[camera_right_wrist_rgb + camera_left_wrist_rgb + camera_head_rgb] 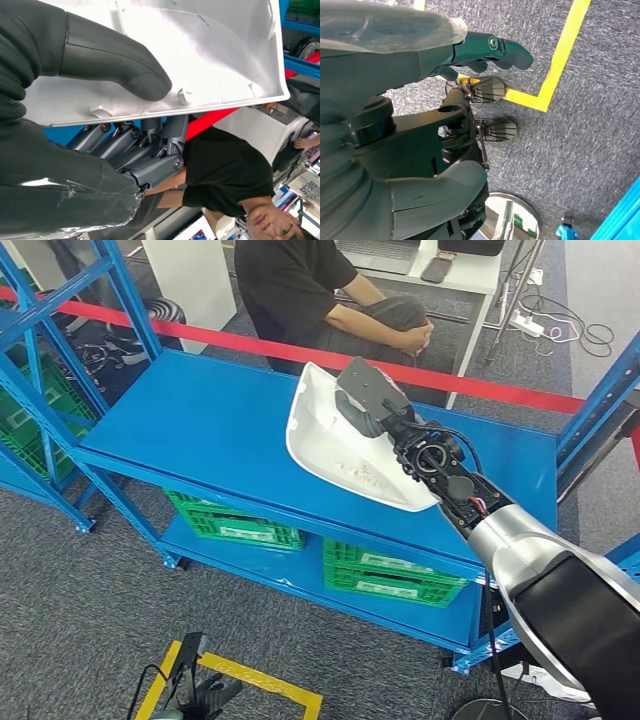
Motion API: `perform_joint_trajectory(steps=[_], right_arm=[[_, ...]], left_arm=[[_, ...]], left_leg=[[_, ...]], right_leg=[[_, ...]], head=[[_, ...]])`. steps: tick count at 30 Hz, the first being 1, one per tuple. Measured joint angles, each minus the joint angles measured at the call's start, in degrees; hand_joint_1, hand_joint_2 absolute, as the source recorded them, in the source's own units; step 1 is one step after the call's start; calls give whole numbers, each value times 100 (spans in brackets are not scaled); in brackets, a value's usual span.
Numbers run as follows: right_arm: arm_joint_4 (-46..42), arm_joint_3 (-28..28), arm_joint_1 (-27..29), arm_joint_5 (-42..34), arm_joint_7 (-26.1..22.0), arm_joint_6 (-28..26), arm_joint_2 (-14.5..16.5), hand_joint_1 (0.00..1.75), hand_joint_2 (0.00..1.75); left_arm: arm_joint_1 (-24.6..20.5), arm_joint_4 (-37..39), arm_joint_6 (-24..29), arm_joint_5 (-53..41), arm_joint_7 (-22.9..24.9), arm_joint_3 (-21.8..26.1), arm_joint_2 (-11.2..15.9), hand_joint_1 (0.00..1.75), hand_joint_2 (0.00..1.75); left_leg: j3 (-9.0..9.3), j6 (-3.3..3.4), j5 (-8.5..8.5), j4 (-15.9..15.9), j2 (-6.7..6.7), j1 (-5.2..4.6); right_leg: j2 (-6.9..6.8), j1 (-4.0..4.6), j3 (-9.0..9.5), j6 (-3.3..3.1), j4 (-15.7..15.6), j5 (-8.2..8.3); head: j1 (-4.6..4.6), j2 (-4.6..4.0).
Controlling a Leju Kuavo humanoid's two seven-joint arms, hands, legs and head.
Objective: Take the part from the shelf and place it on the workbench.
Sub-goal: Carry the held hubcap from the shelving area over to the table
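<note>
Gripping smooth white curved plastic part (343, 445): right hand (370, 400), over blue shelf (211, 430).

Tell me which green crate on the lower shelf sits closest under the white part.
The right-hand green crate, under the shelf's right half, nearly beneath the white part that the right hand grips. The other green crate sits further left.

My right hand (375, 405) covers part of the part (340, 445); the person (324, 290) is cut off at the head view's top edge.
</note>
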Motion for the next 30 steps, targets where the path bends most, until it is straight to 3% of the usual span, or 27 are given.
perform_joint_trajectory(steps=[30], right_arm=[[2,-65,95,39,-59,-7,2,175,175]], left_arm=[[35,0,38,35,-11,0,2,0,175]], left_leg=[[-1,0,0,0,0,0]], right_leg=[[0,0,0,0,0,0]], head=[[0,0]])
